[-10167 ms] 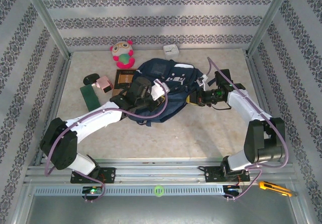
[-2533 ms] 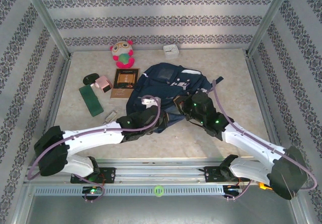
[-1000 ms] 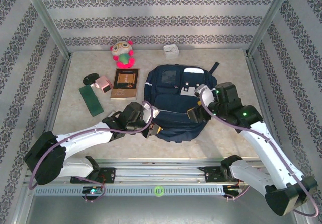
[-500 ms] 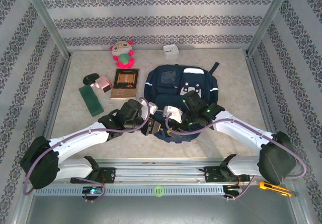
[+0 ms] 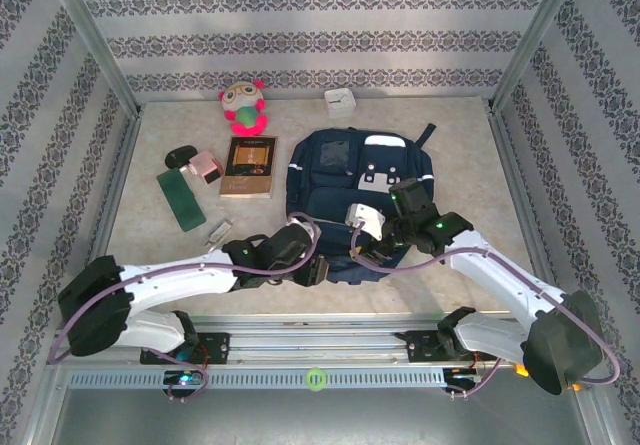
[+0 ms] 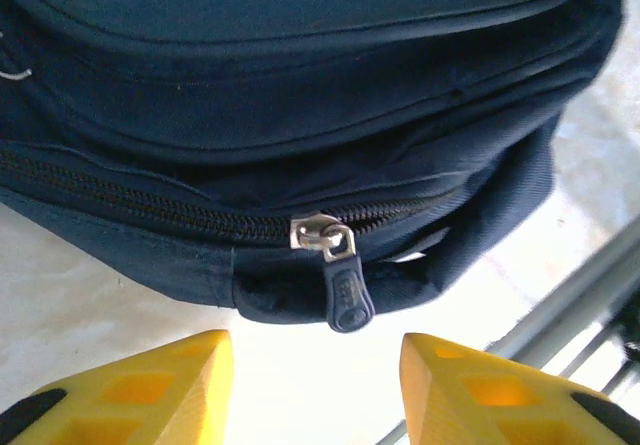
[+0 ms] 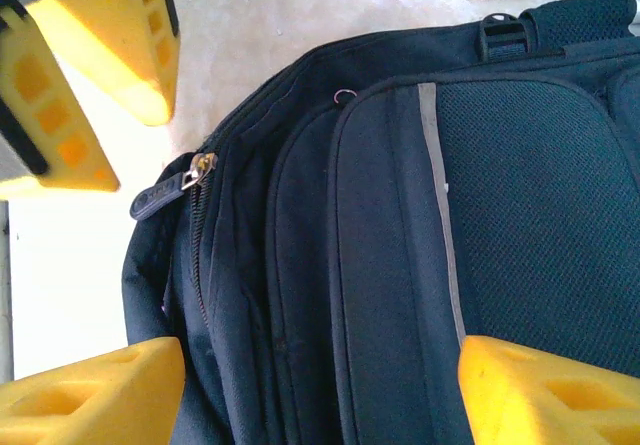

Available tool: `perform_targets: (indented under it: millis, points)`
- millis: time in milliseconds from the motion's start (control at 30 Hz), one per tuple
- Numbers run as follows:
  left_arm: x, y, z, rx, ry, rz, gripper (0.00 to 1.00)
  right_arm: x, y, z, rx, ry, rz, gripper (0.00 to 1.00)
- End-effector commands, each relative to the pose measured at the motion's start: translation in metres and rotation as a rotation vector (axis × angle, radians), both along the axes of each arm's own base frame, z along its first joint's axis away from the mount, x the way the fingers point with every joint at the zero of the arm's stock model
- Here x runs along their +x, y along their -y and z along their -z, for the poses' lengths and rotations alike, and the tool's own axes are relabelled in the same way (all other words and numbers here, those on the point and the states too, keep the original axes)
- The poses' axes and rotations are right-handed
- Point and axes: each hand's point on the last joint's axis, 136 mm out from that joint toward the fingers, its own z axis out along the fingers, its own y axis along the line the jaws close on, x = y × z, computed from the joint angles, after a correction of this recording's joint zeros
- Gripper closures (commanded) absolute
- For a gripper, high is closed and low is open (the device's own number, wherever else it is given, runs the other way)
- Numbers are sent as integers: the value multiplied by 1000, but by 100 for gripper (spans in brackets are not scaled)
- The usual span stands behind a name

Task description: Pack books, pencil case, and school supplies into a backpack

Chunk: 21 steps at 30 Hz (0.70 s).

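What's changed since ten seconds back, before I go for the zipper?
The backpack, bunched up earlier, now lies flat. The left gripper opened its jaws, facing the zipper pull; the right gripper swung to the near edge. The book and supplies stayed.

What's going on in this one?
Both arms are at the near end of the backpack. The left tool is open just in front of the zipper pull, not holding it. The right tool is open over the same corner. The zipper looks closed there. The book and school supplies lie on the table to the left, not yet packed.
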Motion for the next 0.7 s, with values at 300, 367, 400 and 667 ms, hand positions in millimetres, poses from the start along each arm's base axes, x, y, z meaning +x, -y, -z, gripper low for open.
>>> perform_targets:
  millis: [300, 367, 400, 667]
  points:
    - [14, 9, 6, 54, -1, -73, 53, -11, -1, 4, 21, -20, -28, 28]
    - [14, 7, 7, 60, -1, -79, 54, -11, -2, 5, 21, -23, -31, 29]
    - [15, 5, 7, 65, 1, -90, 55, -11, -2, 6, 18, -26, -33, 29]
    - [13, -10, 4, 60, 18, -129, 66, -11, -4, 6, 11, -24, -37, 29]
